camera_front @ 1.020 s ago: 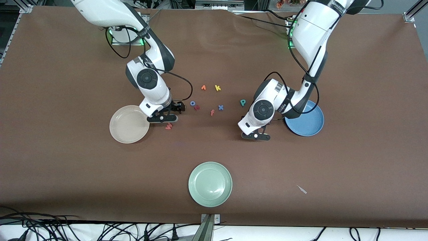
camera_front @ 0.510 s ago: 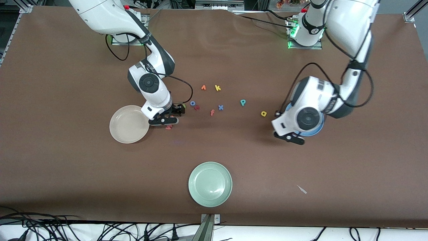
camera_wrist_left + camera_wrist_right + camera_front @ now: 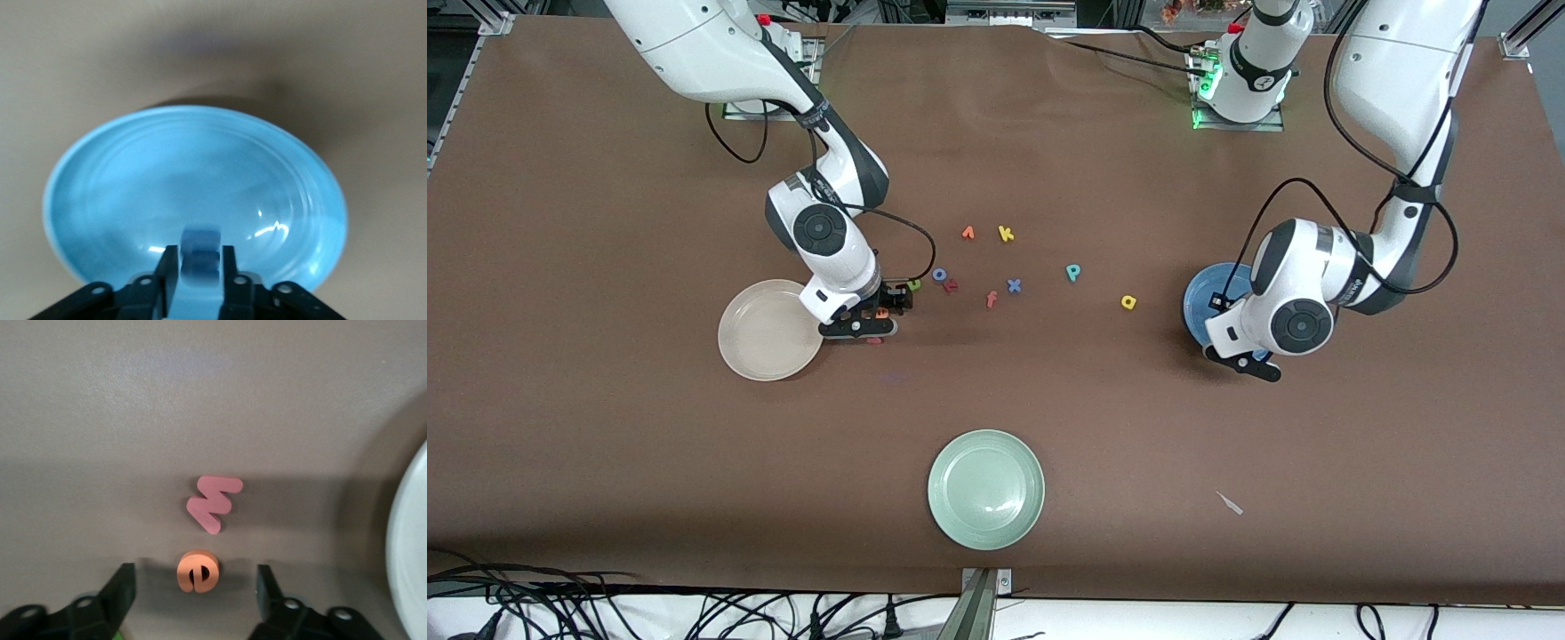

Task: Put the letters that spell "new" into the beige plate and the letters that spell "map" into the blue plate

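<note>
My right gripper (image 3: 193, 587) hangs spread around the e (image 3: 197, 571), beside the w (image 3: 213, 503). It is light, soft foam; I am about to pinch its flat edges. My left gripper (image 3: 200, 267) opens over the blue plate (image 3: 100, 193).

You are in a robotics lab, brown-covered bench (image 3: 605, 444), aluminium framing (image 3: 1525, 31) at its corners, loose cables (image 3: 560, 604) along its edge.

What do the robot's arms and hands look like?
Both arms are glossy white with dark grey joints, a round black disc on each wrist, and looping black cables. The right hand and left hand are black, each with two flat fingers. Green lights glow at the bases.
</note>
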{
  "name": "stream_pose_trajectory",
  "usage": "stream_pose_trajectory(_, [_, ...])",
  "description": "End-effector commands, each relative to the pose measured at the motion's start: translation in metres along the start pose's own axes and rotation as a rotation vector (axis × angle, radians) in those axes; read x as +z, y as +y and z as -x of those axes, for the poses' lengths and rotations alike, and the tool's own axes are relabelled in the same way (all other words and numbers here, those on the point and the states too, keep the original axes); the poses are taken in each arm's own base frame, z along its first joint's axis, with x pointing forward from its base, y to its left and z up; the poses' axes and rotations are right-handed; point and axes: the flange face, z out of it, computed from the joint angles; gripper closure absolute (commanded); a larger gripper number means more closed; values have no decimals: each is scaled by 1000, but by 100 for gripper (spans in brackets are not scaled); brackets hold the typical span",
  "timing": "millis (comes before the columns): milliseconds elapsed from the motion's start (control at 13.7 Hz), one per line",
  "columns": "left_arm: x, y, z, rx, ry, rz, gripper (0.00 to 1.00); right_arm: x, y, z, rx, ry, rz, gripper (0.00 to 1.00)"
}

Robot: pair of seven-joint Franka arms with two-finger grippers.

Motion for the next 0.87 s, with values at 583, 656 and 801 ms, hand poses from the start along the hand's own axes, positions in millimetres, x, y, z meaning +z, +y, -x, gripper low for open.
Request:
stream_pose_trajectory(583, [-69,63,-3,91,142,-20,0,0,1,6,-22,10,9,99])
stream_pose_trajectory(656, [-77,79,-8,61,162,-13,0,-9,0,4,-32,23,6,100])
stream_pose_trajectory(801, [-73,113,-18,-62,170,15,0,-46,7,-6,-59,23,39,100])
